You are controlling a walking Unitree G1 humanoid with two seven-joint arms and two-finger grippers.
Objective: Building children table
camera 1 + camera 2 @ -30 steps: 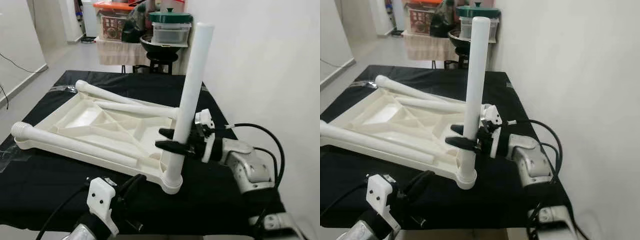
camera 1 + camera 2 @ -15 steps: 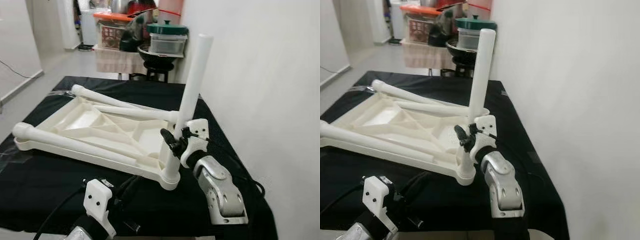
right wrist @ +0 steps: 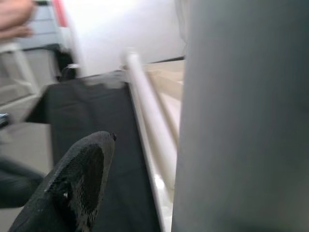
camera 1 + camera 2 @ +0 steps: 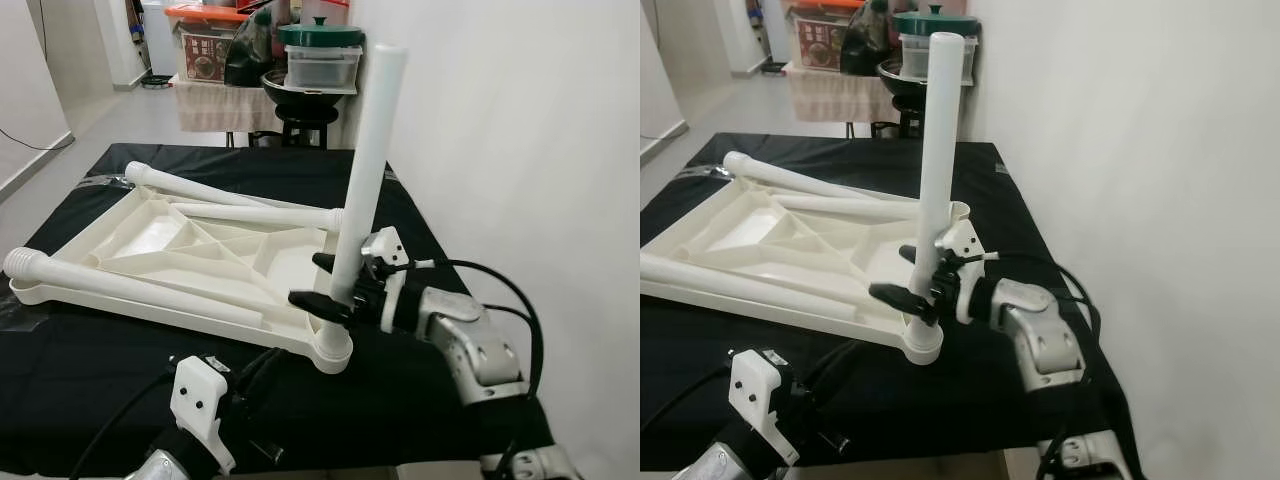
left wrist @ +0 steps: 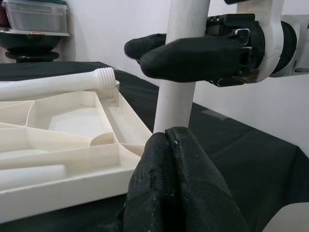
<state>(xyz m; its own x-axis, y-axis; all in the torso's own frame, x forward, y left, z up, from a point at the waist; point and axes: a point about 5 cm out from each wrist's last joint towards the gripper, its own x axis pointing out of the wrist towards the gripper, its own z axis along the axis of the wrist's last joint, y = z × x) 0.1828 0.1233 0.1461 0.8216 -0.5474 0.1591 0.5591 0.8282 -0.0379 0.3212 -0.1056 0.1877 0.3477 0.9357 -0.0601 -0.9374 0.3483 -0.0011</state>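
A lived-in home: a tiled hallway [image 4: 110,105] runs past white walls, with a cloth-draped side table [image 4: 225,100] crowded with storage boxes [image 4: 205,45], lidded food containers [image 4: 320,55] and a black wok [image 4: 295,92]

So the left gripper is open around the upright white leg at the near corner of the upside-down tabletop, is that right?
Not quite: the right gripper is open around the upright white leg at the near corner of the upside-down tabletop, as the left eye view shows. The left gripper sits low, fingers together.
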